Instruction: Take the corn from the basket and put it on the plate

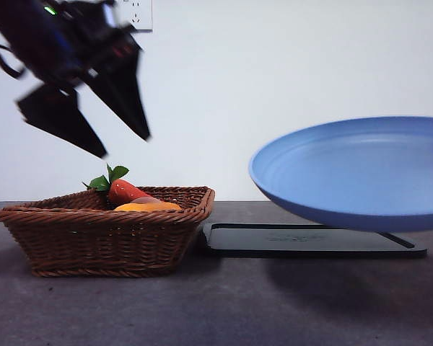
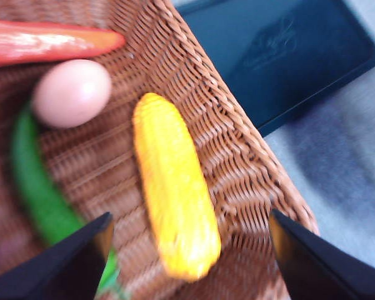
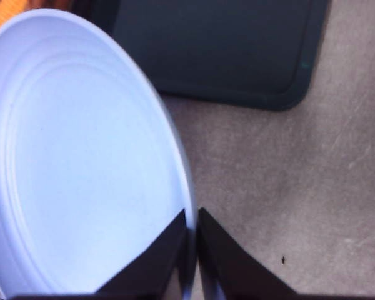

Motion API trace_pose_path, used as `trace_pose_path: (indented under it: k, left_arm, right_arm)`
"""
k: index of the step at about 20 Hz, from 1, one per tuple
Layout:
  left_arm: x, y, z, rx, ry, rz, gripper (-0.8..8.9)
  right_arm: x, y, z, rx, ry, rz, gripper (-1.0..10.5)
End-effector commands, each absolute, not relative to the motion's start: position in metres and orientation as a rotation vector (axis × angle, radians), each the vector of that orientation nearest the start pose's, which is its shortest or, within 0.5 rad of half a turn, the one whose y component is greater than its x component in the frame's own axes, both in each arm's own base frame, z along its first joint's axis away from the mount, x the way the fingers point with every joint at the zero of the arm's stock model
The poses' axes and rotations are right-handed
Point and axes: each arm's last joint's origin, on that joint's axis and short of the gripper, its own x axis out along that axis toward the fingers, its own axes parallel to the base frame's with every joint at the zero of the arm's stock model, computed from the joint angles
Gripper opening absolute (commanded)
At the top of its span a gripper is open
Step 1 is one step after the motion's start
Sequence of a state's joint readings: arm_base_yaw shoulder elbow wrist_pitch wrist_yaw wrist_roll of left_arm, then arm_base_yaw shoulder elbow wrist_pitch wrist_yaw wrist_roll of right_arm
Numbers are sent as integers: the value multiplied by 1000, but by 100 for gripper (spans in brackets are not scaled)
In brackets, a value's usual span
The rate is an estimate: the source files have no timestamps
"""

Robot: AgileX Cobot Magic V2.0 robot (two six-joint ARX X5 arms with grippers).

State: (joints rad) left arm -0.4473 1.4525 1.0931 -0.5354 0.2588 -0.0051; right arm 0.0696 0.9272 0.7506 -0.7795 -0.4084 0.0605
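The yellow corn (image 2: 175,206) lies in the brown wicker basket (image 1: 94,238), close to its sloping side wall (image 2: 237,156); in the front view its top (image 1: 148,207) just shows over the rim. My left gripper (image 1: 123,144) hangs open above the basket, its jaws spread wide on either side of the corn (image 2: 187,250). The blue plate (image 1: 361,173) is held tilted in the air above the black tray. My right gripper (image 3: 192,231) is shut on the plate's rim (image 3: 186,187).
A red-orange carrot (image 1: 126,191) with green leaves, a pinkish egg-like ball (image 2: 72,92) and a long green vegetable (image 2: 40,194) share the basket. A flat black tray (image 1: 310,241) lies on the grey table right of the basket.
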Motion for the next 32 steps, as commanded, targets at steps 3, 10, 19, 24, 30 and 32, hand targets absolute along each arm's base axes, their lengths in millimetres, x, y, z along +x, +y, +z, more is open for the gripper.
trace_pose_path:
  k: [3, 10, 19, 24, 30, 32]
  left_arm:
    - [295, -165, 242, 148, 971, -665, 403]
    - [310, -177, 209, 224, 1063, -614, 403]
    - [311, -185, 191, 244, 1121, -623, 336]
    - [311, -185, 190, 242, 1127, -623, 244]
    - [309, -184, 201, 216, 1099, -617, 203]
    - [305, -181, 219, 205, 1042, -624, 203]
  right_arm:
    - [167, 21, 259, 243, 947, 402, 1]
    - [167, 21, 259, 243, 947, 402, 1]
    - [167, 21, 259, 242, 946, 402, 1]
    - [167, 21, 259, 242, 946, 402, 1]
    - [169, 21, 260, 246, 934, 400, 1]
    - [170, 21, 261, 252, 922, 398, 1]
